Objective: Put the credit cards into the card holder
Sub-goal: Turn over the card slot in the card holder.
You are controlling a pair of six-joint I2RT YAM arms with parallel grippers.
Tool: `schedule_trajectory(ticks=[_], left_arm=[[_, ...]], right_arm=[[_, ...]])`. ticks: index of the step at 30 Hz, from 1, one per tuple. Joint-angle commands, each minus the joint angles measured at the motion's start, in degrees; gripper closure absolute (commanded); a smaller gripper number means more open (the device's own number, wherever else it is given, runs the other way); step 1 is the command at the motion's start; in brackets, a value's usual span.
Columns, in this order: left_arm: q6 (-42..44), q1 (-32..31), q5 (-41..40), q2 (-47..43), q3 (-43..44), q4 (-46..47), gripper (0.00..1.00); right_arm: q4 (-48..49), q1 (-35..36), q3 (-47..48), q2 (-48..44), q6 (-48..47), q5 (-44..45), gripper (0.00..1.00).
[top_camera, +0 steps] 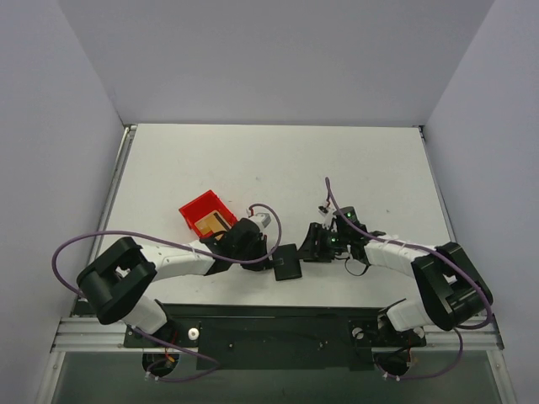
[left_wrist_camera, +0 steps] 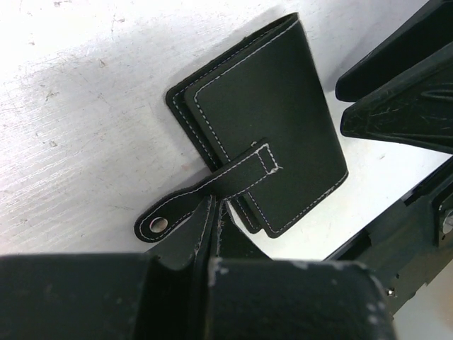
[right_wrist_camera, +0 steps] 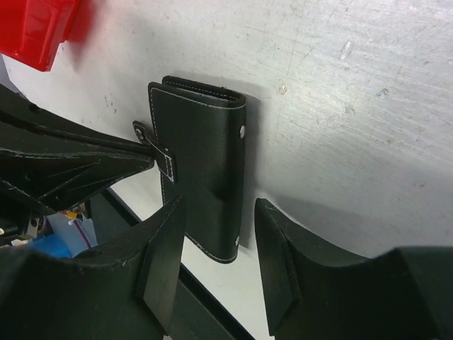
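Observation:
The black card holder (top_camera: 287,265) lies closed on the white table between my two grippers. In the left wrist view it (left_wrist_camera: 276,113) shows white stitching and a strap with a silver stud (left_wrist_camera: 159,225). My left gripper (left_wrist_camera: 212,205) is shut, its tips pinching that strap; in the top view it (top_camera: 268,257) is at the holder's left edge. My right gripper (right_wrist_camera: 219,205) is open and straddles one end of the holder (right_wrist_camera: 205,142); in the top view it (top_camera: 309,250) is just to the holder's right. Gold-tan credit cards (top_camera: 216,223) lie in the red bin.
The red plastic bin (top_camera: 195,207) stands just behind the left arm and shows at the upper left of the right wrist view (right_wrist_camera: 42,28). The table's near edge and the black mounting rail (top_camera: 278,324) are close below the holder.

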Motion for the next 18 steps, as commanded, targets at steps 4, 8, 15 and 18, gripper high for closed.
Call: schedule_trajectory(ticks=[4,8,15,18], left_arm=[[-0.28,-0.06,-0.66,1.69,-0.87,3.32,1.0],[-0.37,-0.06,-0.22,2.31,-0.87,3.58,1.0],[-0.46,-0.06,0.66,3.72,-0.87,4.55,1.0],[-0.63,-0.06,1.01,3.81,-0.96,5.07,1.0]], right_arm=[[5.92,0.17,-0.62,3.84,1.36,-2.79,0.6],[9.78,0.26,-1.58,6.29,3.38,-3.93,0.6],[21.82,0.79,-4.48,10.61,9.79,-7.8,0.61],[27.79,1.31,-5.19,12.28,12.35,-8.85,0.61]])
